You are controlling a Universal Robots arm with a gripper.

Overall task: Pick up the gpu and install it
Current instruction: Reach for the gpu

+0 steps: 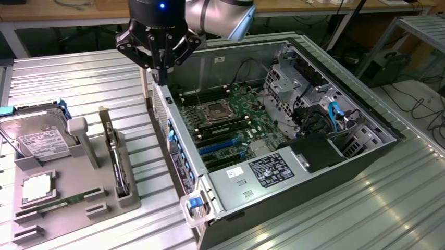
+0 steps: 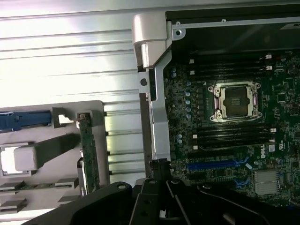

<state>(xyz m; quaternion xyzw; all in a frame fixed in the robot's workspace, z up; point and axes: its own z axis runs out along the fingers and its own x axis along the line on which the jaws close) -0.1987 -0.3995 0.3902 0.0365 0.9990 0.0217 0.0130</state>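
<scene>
The gpu (image 1: 115,156) stands on edge in a slot of the grey holder tray (image 1: 76,208), on the exterior view's left; it is a thin green board with a silvery bracket end. The wrist view shows the gpu (image 2: 89,154) as a narrow green strip in that tray. My gripper (image 1: 161,78) hangs above the open computer case's left wall (image 1: 163,112), fingers shut together with nothing between them. Its dark fingertips (image 2: 159,165) sit over the case edge, well apart from the gpu. Blue expansion slots (image 1: 219,148) lie bare on the motherboard (image 2: 218,164).
A silver hard drive (image 1: 38,136) with a white label, a CPU (image 1: 36,188) and a green memory stick (image 1: 61,202) also sit in the tray. Inside the case are the CPU socket (image 1: 215,112), drive cages (image 1: 299,83), cables and the power supply (image 1: 268,172).
</scene>
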